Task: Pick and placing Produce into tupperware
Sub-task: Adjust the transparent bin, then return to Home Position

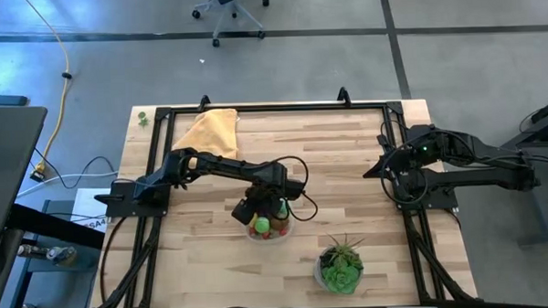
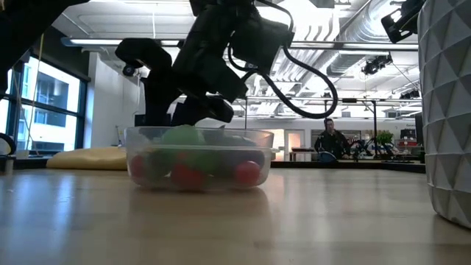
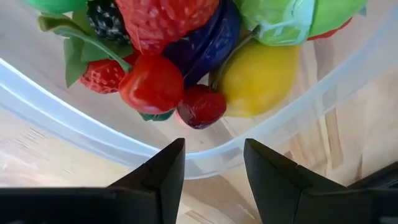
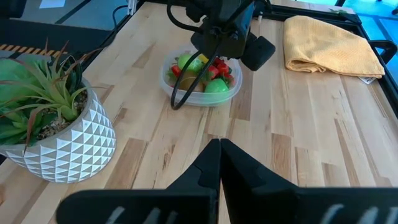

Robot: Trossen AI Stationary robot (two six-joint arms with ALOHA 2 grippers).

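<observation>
The tupperware (image 1: 270,229) is a round clear container near the table's middle, resting on its base, also in the low view (image 2: 199,158) and right wrist view (image 4: 200,81). The produce (image 3: 186,56) fills it: red strawberries, a cherry, a yellow lemon, a purple piece, green pieces. My left gripper (image 3: 214,163) hovers just above the container's rim (image 3: 93,134), open and empty, fingers pointing down. My right gripper (image 4: 220,149) waits shut at the table's right side (image 1: 384,168), far from the container.
A white faceted pot with a green plant (image 1: 340,264) stands near the table's near edge, right of the container. A folded yellow cloth (image 1: 209,131) lies at the far left. A person (image 2: 329,140) sits far off in the room behind.
</observation>
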